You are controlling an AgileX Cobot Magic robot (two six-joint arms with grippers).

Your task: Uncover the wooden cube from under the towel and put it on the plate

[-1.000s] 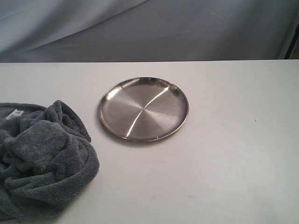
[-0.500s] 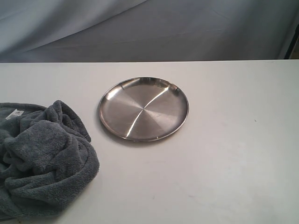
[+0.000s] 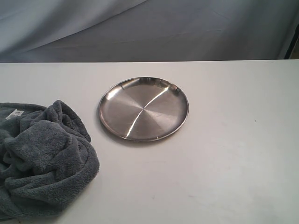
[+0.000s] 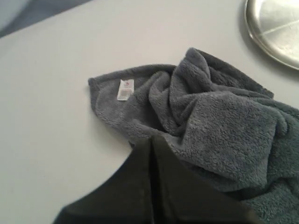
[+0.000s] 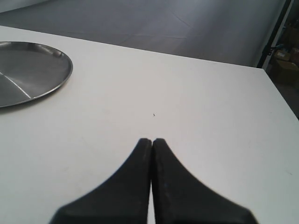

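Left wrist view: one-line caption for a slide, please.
Shut left tool near bunched towel; plate beyond; cube not visible.

Light: fell even, diffuse, moderately bright.
Glare: streaked white across plate [image 3: 145,109] from its centre.
Shadows: lay soft and thin beside plate rim and towel [image 3: 46,158].
Focus: went soft on left gripper [image 4: 152,141] and right gripper [image 5: 152,141], dark, close to lens.

small white label [image 4: 125,89] on towel [image 4: 219,130], print too small to read
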